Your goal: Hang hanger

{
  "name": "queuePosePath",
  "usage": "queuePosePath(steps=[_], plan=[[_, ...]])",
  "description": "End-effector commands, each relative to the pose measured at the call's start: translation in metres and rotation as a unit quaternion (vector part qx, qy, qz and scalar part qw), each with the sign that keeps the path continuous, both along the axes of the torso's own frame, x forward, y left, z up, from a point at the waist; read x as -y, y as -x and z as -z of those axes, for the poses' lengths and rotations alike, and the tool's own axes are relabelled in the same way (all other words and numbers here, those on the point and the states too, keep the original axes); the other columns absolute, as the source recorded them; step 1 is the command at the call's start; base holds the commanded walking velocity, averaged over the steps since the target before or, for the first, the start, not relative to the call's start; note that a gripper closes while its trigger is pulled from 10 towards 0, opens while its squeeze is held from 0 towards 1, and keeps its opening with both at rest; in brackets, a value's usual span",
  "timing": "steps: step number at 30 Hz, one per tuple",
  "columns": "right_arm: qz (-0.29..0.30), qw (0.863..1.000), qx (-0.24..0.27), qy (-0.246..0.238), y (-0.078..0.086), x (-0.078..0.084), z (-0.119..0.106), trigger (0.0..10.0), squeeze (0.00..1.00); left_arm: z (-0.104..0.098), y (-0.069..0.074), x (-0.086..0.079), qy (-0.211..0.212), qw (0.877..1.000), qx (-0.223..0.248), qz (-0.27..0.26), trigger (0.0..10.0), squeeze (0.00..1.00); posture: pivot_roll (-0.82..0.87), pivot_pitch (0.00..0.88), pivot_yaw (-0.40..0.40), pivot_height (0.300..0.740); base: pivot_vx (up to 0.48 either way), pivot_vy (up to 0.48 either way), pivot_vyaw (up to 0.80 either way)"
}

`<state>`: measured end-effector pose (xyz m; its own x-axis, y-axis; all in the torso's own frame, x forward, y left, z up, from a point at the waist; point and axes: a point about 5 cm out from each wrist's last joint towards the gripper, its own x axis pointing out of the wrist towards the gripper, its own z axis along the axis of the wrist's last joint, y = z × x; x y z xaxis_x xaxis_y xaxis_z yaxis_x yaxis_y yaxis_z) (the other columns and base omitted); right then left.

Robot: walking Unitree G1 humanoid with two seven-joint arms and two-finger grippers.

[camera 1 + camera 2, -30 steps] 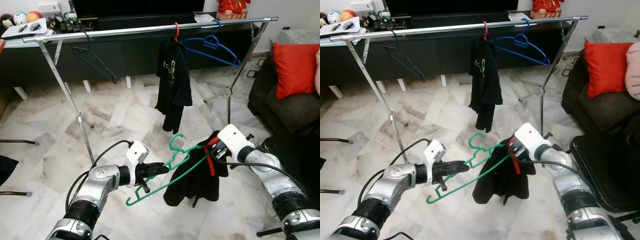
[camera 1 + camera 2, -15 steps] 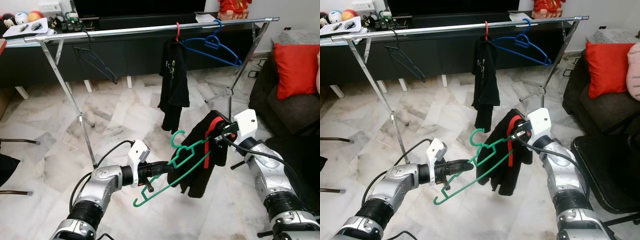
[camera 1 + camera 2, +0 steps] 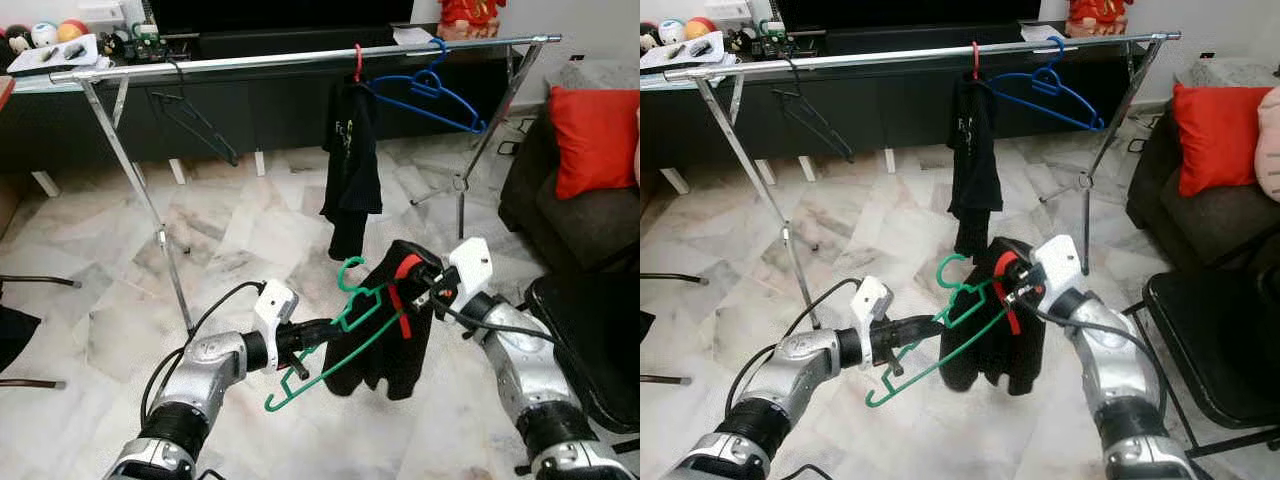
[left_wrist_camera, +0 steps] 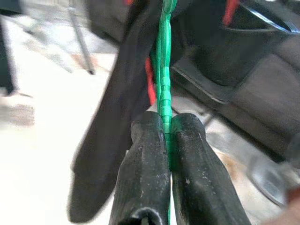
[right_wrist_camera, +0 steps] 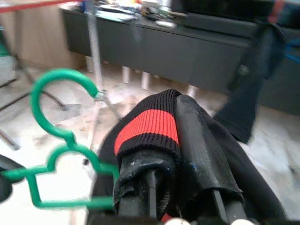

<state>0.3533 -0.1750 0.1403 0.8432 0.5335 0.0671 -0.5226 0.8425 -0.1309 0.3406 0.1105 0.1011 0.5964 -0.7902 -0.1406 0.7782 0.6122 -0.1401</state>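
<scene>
My left gripper is shut on the left shoulder of a green plastic hanger, held low over the marble floor with its hook pointing up. My right gripper is shut on a black garment with a red stripe, whose folds wrap over the fingers. The garment hangs right against the hanger's right end. Behind them a chrome clothes rail runs across the room. It carries a black shirt on a red hanger, an empty blue hanger and an empty black hanger.
The rail's slanted legs stand left and right of the working space. A dark sofa with a red cushion and a black seat are close on the right. A dark TV cabinet runs along the back wall. Thin chair legs are at far left.
My right gripper lifted the garment up, then brought it down and left, close against the green hanger. My left gripper shifted slightly right with the hanger.
</scene>
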Motion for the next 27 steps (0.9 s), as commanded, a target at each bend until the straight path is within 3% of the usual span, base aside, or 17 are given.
queuePosePath(steps=[1, 3, 9, 12, 19, 27], plan=[[0.04, 0.999, -0.012, -0.002, -0.001, 0.009, 0.004, 10.0, 0.0, -0.006, -0.005, -0.002, -0.002, 1.0, 0.019, -0.022, 10.0, 0.0, 0.01, 0.169, -0.032, 0.74, 0.0, 0.0, 0.0], [0.103, 0.994, -0.043, 0.009, -0.002, 0.019, 0.015, 10.0, 0.0, -0.007, -0.007, -0.003, 0.003, 0.999, 0.026, -0.047, 10.0, 0.0, 0.01, 0.171, -0.033, 0.74, 0.0, 0.0, 0.0], [0.123, 0.991, -0.046, -0.001, 0.006, 0.02, 0.023, 10.0, 0.0, -0.009, -0.008, -0.003, 0.012, 0.998, 0.035, -0.058, 10.0, 0.0, 0.01, 0.174, -0.032, 0.74, 0.0, 0.0, 0.0], [0.024, 1.0, 0.003, -0.014, 0.016, -0.005, 0.011, 10.0, 0.0, -0.007, -0.006, 0.0, 0.03, 0.999, 0.023, -0.031, 10.0, 0.0, 0.0, 0.175, -0.03, 0.74, 0.0, 0.0, 0.0], [0.003, 0.999, 0.042, -0.026, 0.01, -0.012, -0.009, 10.0, 0.0, -0.004, 0.0, 0.003, 0.046, 0.999, 0.0, 0.01, 10.0, 0.0, 0.01, 0.168, -0.026, 0.74, 0.0, 0.0, 0.0], [-0.009, 0.997, 0.076, 0.007, -0.003, -0.014, -0.031, 10.0, 0.0, -0.007, 0.002, 0.001, 0.064, 0.997, -0.008, 0.033, 10.0, 0.0, 0.01, 0.16, -0.02, 0.74, 0.0, 0.0, 0.0]])
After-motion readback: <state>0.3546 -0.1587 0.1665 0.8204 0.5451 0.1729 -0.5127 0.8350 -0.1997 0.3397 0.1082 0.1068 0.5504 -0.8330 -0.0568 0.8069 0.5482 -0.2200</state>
